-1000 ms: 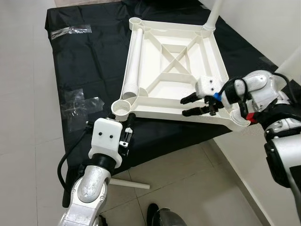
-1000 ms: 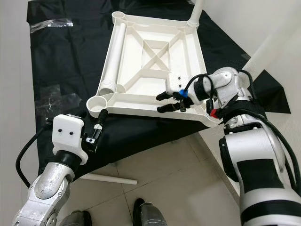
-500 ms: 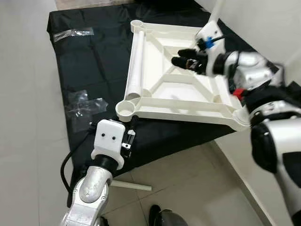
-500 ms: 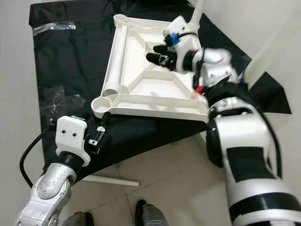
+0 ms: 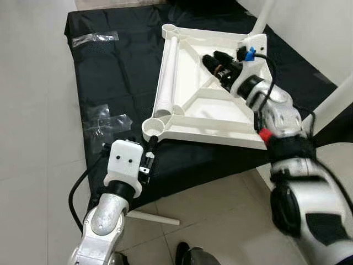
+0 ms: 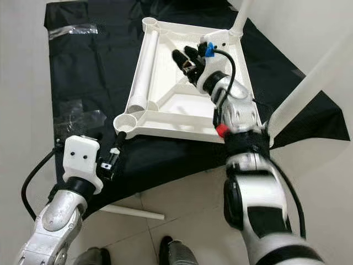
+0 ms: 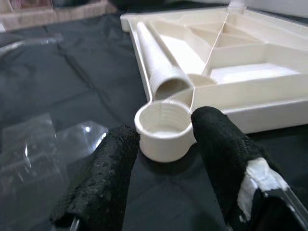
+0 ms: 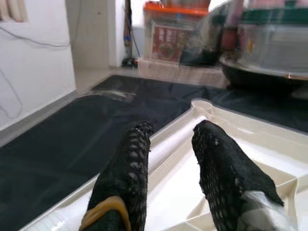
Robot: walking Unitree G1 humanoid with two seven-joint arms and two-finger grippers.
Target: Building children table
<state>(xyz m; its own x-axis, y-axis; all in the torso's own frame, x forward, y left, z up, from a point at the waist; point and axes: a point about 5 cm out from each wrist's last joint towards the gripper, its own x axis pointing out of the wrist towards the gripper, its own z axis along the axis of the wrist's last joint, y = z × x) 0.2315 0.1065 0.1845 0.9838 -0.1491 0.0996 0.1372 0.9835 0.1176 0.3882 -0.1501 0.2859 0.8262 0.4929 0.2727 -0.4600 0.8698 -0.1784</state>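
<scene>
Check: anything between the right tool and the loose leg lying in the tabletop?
Nothing visible. The right tool hangs open above the upturned tabletop, aimed at the loose leg lying along its left rail; bare ribs lie between them. The left tool sits open at the near corner socket.

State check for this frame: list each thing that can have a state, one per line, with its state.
Tabletop: upside down on the black cloth, ribs up.
Loose leg: lying inside the tabletop along one edge.
Near corner socket: empty.
Far leg: standing in its corner.
Floor leg: lying on the tiles.
Clear tape strips: stuck flat on the cloth.
Left gripper: open, by the socket.
Right gripper: open, over the tabletop.
</scene>
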